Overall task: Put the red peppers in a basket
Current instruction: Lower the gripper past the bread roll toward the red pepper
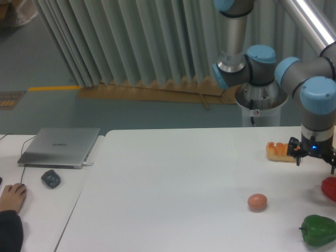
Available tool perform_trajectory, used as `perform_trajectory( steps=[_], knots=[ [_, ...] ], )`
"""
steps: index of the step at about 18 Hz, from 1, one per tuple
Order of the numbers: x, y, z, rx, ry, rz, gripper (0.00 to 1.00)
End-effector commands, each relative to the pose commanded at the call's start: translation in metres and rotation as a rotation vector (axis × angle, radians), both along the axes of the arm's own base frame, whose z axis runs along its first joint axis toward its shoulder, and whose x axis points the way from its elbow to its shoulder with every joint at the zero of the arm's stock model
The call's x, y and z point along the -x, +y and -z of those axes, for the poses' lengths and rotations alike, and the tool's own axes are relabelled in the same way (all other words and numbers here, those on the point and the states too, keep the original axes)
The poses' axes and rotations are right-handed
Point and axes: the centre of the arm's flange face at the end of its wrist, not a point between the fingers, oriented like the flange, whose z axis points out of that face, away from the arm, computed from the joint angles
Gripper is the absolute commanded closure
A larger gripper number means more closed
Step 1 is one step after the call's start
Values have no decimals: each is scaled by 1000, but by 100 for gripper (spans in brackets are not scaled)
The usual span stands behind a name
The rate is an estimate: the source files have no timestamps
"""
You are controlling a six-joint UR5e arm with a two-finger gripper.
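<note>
- Hovering low over the table (173, 178), the gripper (315, 155) has its jaws open.
- 1 red pepper (329, 188) lies just below the jaws, apart from them, cut by the frame edge.
- The green pepper (318, 230) sits farther below, the egg (257, 201) down-left.

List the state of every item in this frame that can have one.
Red pepper: on the table, cut off by the right edge, not held.
Green pepper: lying on the table.
Egg: resting alone on the table.
Gripper: low over the table's right side; open.
Laptop: lid closed.
Basket: not visible.
</note>
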Motion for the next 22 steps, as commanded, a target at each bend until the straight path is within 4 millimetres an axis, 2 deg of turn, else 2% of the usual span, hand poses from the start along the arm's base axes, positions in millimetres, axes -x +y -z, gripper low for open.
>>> perform_trajectory(
  steps=[3, 6, 9, 12, 14, 22],
  knots=[
    [4, -3, 2, -65, -40, -86, 0],
    [17, -18, -6, -92, -35, -151, 0],
    [32, -32, -6, -109, -42, -185, 0],
    [37, -34, -10, -116, -37, -189, 0],
    [42, -38, -4, -111, -43, -196, 0],
    [52, -34, 11, -114, -35, -195, 0]
  ],
)
